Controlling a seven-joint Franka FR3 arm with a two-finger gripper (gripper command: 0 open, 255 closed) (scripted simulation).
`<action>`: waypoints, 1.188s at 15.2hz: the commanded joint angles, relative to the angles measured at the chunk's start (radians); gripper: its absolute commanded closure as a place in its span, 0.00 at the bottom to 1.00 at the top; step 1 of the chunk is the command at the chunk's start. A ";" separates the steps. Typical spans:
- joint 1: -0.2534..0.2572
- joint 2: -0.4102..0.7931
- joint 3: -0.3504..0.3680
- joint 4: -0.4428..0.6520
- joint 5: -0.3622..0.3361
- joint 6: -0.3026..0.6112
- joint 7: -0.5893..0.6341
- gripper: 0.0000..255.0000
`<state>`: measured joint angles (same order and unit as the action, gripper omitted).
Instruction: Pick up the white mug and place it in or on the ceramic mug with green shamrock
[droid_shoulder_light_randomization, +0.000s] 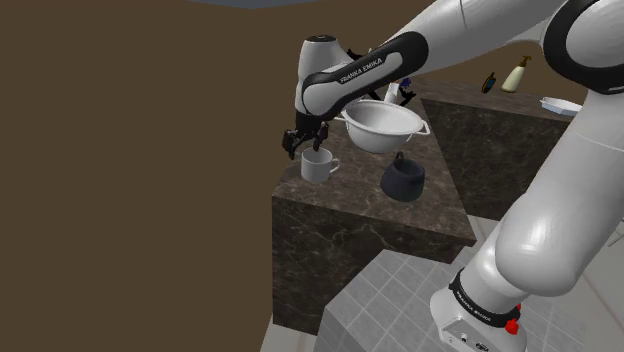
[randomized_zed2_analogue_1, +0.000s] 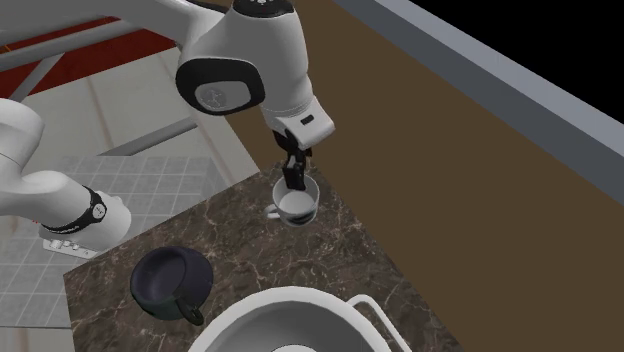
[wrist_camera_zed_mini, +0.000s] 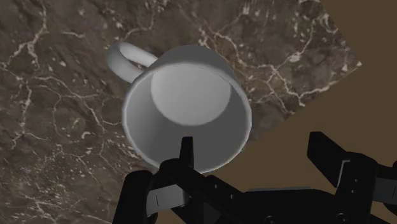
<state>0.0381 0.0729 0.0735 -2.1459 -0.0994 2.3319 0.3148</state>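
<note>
**Item 1, task object.** White mug (droid_shoulder_light_randomization: 318, 167) stands upright on dark marble-pattern counter (droid_shoulder_light_randomization: 370, 215), near the counter's corner at the shoulder view's left. Handle points to that view's right. Mug rests on the counter, not lifted.

**Item 2, claw.** Gripper (droid_shoulder_light_randomization: 300, 140) hangs directly above the mug, pointing down. Fingers (wrist_camera_zed_mini: 185, 156) stand apart, i.e. spread, w/ nothing clasped. In wrist view one finger is over the mug's rim. The other is outside the mug wall, over a brown surface (wrist_camera_zed_mini: 331, 114) beyond the counter edge. Contact w/ the rim cannot be confirmed.

**Item 3, target.** Dark mug (droid_shoulder_light_randomization: 402, 180) sits on the same counter, apart from the white mug, toward the shoulder view's right. It is just beside a white bowl (droid_shoulder_light_randomization: 382, 125) w/ side handles.
</note>
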 joint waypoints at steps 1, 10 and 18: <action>0.004 0.016 0.002 -0.010 -0.006 -0.016 0.012 0.00; 0.002 0.065 -0.002 -0.029 -0.017 0.052 0.020 0.00; 0.002 0.065 -0.002 -0.029 -0.017 0.051 0.019 1.00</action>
<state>0.0400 0.1378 0.0716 -2.1752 -0.1168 2.3833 0.3343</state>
